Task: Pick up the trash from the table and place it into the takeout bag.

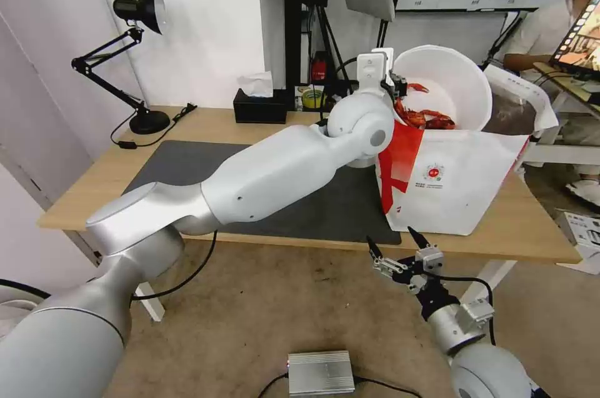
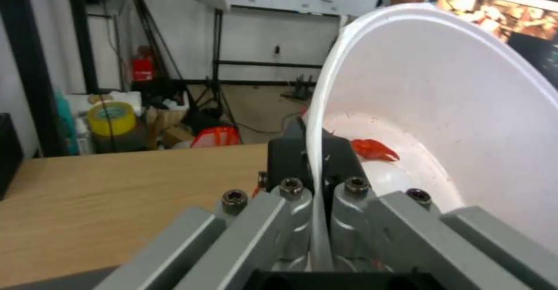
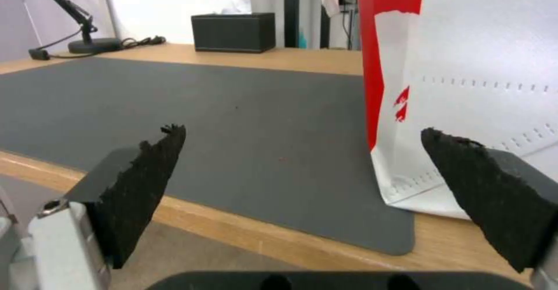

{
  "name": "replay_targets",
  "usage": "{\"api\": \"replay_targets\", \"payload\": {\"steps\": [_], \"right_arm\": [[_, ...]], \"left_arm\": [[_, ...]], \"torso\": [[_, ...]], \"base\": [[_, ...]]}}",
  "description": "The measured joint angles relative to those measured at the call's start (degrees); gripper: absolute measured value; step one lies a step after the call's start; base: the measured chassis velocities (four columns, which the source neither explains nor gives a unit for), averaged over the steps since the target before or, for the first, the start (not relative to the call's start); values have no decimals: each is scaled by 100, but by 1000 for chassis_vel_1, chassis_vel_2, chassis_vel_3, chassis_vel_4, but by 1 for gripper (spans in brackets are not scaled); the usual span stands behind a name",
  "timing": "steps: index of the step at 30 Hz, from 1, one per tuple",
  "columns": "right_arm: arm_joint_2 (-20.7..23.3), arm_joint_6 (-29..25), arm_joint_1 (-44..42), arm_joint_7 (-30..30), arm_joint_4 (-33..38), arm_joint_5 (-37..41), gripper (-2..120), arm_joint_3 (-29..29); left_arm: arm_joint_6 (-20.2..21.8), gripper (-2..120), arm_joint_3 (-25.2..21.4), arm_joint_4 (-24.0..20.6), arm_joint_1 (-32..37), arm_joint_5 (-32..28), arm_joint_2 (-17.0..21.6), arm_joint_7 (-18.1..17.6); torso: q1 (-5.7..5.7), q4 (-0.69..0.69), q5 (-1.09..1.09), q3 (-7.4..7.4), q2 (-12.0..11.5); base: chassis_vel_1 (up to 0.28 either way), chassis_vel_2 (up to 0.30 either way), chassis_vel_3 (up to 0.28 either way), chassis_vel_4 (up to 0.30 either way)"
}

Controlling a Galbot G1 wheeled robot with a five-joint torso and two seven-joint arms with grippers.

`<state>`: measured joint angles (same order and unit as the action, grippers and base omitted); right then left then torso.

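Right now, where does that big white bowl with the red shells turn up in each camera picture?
Head view: white bowl tipped over the takeout bag, its rim pinched by the left claw.
Left wrist view: bowl close up, rim between the claw's fingers.
Right wrist view: no bowl.
Shared landmark: the wooden table.

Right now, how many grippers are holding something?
1. Left gripper pinches the bowl rim, tilted over the bag. Right gripper hangs open just above the table's front edge.
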<state>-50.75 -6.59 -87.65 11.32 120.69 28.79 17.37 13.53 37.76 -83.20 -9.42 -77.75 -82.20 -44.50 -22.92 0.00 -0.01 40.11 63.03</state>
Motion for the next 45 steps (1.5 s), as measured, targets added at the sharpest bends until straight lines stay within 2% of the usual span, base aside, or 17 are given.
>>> {"api": "replay_targets", "payload": {"steps": [4, 6, 9, 12, 17, 18, 19, 21, 23, 25, 30, 31, 35, 40, 41, 43, 45], "right_arm": [[0, 0, 0, 0, 0, 0, 100, 0], [0, 0, 0, 0, 0, 0, 100, 0], [0, 0, 0, 0, 0, 0, 100, 0], [0, 0, 0, 0, 0, 0, 100, 0], [0, 0, 0, 0, 0, 0, 100, 0], [0, 0, 0, 0, 0, 0, 100, 0], [0, 0, 0, 0, 0, 0, 100, 0], [0, 0, 0, 0, 0, 0, 100, 0], [0, 0, 0, 0, 0, 0, 100, 0], [0, 0, 0, 0, 0, 0, 100, 0], [0, 0, 0, 0, 0, 0, 100, 0], [0, 0, 0, 0, 0, 0, 100, 0], [0, 0, 1, 0, 0, 0, 100, 0], [0, 0, 0, 0, 0, 0, 100, 0], [0, 0, 0, 0, 0, 0, 100, 0], [0, 0, 0, -1, 1, 0, 100, 0], [0, 0, 0, 0, 0, 0, 100, 0]], "left_arm": [[35, 3, 35, -40, 0, -32, -20, 21], [88, 15, 36, -33, 0, -43, -71, 14], [103, 20, 36, -29, 0, -48, -88, 11], [116, 38, 36, -12, -17, -52, -96, -6], [117, 51, -1, -34, -39, -67, -37, -20], [117, 58, -22, -84, -41, -71, 29, -28], [117, 58, -22, -84, -41, -71, 29, -28], [112, 70, -80, -265, -27, -105, 250, -29], [110, 73, -106, -342, -3, -121, 348, -30], [107, 83, -180, -501, 78, -131, 541, -34], [65, 99, -427, -898, 356, -108, 967, -30], [65, 99, -427, -898, 356, -108, 967, -30], [21, 100, -713, -1474, 775, -31, 1649, 51], [17, 100, -748, -1526, 826, -12, 1722, 69], [-7, 100, -1276, -2036, 1483, 145, 2416, 290], [-52, 100, -1582, -2263, 1826, 212, 2756, 447], [-88, 100, -1720, -2349, 1987, 262, 2887, 531]], "torso": [[0, 0, 0, 0, 0], [0, -1, 0, 0, 0], [0, -1, 0, 0, 0], [0, 0, 0, 0, 0], [0, -1, 0, 0, 0], [0, -1, 1, 0, 0], [0, -1, 1, 0, 0], [0, -1, 1, 0, 0], [0, 0, 1, 0, 0], [0, 1, 0, 0, 0], [0, -2, 0, 0, 0], [0, -2, 0, 0, 0], [0, 0, -1, 0, 0], [0, 0, -1, 0, 0], [0, -1, -2, 0, 0], [0, 0, -2, -1, -1], [0, 4, -3, 0, -1]], "base": [[0, 0, 0, 0], [0, 0, 0, 0], [0, 0, 0, 0], [0, 0, 0, 0], [0, 0, 0, 0], [0, 0, 0, 0], [0, 0, 0, 0], [0, 0, 0, 0], [0, 0, 0, 0], [0, 0, 0, 0], [0, 0, 0, 0], [0, 0, 0, 0], [0, 0, 0, 0], [0, 0, 0, 0], [0, 0, 0, 0], [0, 0, 0, 0], [0, 0, 0, 0]]}}
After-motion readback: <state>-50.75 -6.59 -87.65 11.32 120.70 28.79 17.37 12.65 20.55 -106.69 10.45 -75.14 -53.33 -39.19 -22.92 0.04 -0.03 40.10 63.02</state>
